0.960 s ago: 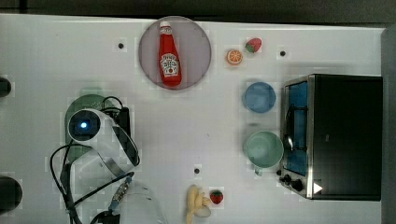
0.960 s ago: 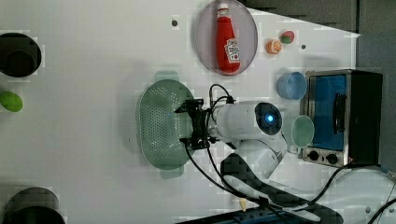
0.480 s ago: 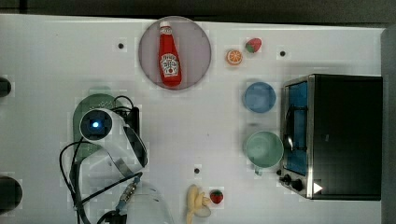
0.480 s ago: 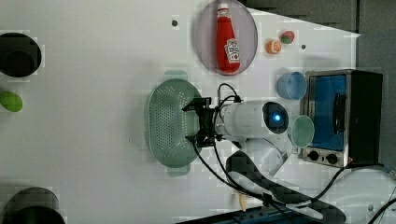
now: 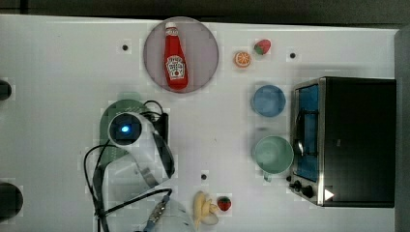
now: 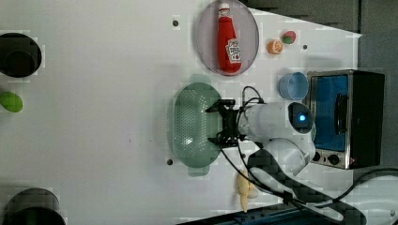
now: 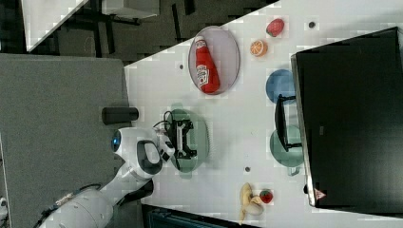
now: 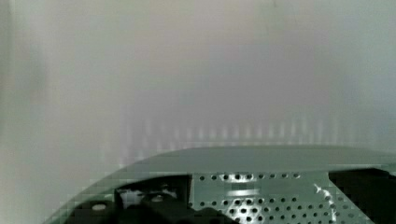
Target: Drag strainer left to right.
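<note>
- The pincer (image 6: 221,123) is seen spread wide over the strainer (image 6: 192,124), its fingers apart along the rim nearest the arm; nothing is pinched between them.
- Over the last moment the strainer has been carried toward the left view's right, from further left on the surface (image 6: 103,117) to a place just below the plate (image 6: 206,28) with the ketchup bottle (image 6: 228,38).
- The arm has been drawn back with it, and the pincer has been kept open throughout.
- The drag is judged under way or near its end, done by hooking the rim rather than clamping it.
- In the top view the strainer (image 5: 121,103) lies mostly hidden beneath the arm.
</note>
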Robot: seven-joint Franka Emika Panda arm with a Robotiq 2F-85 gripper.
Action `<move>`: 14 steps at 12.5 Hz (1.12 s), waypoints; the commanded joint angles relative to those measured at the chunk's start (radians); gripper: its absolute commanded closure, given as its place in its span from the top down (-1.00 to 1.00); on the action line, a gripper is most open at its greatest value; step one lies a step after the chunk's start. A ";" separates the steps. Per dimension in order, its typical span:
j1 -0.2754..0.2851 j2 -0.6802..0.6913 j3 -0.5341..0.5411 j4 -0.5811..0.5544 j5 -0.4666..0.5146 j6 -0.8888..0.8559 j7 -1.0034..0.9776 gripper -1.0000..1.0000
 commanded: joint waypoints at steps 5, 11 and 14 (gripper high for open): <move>-0.051 -0.047 -0.094 -0.023 -0.016 -0.001 -0.186 1.00; -0.053 -0.053 -0.196 -0.024 -0.016 -0.001 -0.265 1.00; -0.053 -0.055 -0.248 -0.024 -0.016 -0.001 -0.331 1.00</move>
